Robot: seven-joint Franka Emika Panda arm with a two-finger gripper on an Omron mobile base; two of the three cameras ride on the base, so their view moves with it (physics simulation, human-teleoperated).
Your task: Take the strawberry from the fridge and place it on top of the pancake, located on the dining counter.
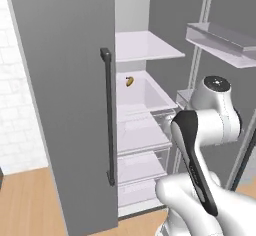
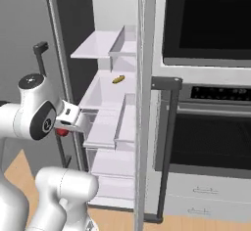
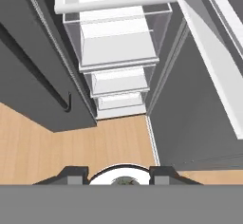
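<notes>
Right base view puts the gripper (image 2: 62, 130) at your left-centre, pinching the strawberry (image 2: 62, 132), a dark-red spot just beneath the hand. Beside it to the right stands the open fridge (image 2: 105, 98), with a small yellow fruit (image 2: 117, 80) on its shelf.

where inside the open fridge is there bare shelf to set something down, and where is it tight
The top white shelf in the fridge is bare across its width. The tray below holds one small yellow item at the back; its front is free. Tight spots: the stacked clear drawers underneath, and the doorway, where the gripper hangs with the strawberry.
</notes>
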